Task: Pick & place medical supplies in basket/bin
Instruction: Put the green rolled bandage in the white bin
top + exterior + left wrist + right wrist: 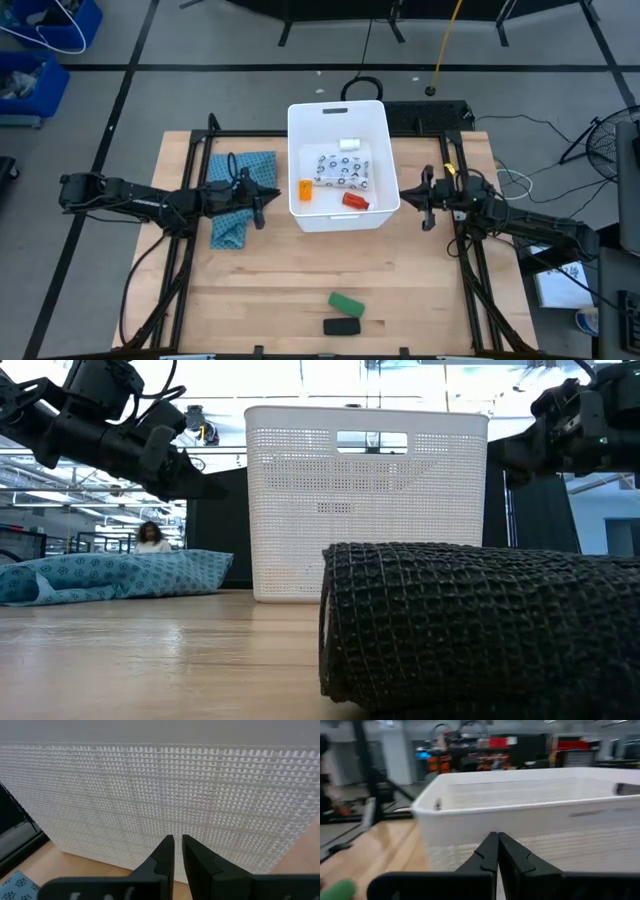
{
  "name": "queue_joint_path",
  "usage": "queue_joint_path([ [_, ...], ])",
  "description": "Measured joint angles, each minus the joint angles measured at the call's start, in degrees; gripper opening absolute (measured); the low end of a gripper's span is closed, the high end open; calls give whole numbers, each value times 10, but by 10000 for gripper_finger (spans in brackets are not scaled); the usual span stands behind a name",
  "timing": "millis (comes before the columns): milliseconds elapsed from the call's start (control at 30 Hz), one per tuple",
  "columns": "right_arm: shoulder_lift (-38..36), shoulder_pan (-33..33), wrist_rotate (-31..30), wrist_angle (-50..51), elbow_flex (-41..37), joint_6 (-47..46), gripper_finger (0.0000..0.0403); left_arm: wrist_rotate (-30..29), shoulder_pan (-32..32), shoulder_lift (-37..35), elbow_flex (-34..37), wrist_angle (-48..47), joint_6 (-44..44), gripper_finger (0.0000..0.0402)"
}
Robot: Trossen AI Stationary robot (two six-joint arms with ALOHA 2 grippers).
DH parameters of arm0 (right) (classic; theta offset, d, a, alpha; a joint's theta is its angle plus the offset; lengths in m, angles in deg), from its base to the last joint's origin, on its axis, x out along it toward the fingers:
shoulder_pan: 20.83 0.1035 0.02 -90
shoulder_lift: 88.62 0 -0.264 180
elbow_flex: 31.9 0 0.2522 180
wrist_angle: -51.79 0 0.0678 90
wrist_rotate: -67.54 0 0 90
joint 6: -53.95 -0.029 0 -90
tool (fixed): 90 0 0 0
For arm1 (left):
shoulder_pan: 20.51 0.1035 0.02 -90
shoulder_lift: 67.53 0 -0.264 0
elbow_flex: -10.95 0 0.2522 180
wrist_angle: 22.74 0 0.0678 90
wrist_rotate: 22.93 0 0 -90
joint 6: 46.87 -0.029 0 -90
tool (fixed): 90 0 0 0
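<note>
White tub sits mid-bench, already loaded: dotted packet, orange bottle, red bottle and white roll all lie inside. Green block and black bar are not binned yet; they lie touching or nearly so at the near bench edge, well apart from the tub. Left end effector hovers just beside the tub's left wall over the teal cloth, fingers nearly shut with a thin gap, grasping nothing. Right end effector hangs just beside the right wall, clenched, empty. Both look parked flanking the tub, likely between picks. Judged next: reach toward the two leftover items.
</note>
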State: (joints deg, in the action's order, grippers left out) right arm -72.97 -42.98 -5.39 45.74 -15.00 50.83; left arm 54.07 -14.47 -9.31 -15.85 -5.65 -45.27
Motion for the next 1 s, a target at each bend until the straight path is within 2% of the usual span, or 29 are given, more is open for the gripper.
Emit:
queue_joint_path([
  [200,0,46,-91,34,0,21,0,0,0,0,0,-21,1,42],
  [633,1,134,-141,16,-2,37,0,0,0,0,0,-37,17,42],
  [867,18,184,-145,12,-2,32,0,5,0,0,0,-37,17,42],
  [1000,29,212,-210,10,-2,51,0,28,-1,0,0,-37,17,42],
])
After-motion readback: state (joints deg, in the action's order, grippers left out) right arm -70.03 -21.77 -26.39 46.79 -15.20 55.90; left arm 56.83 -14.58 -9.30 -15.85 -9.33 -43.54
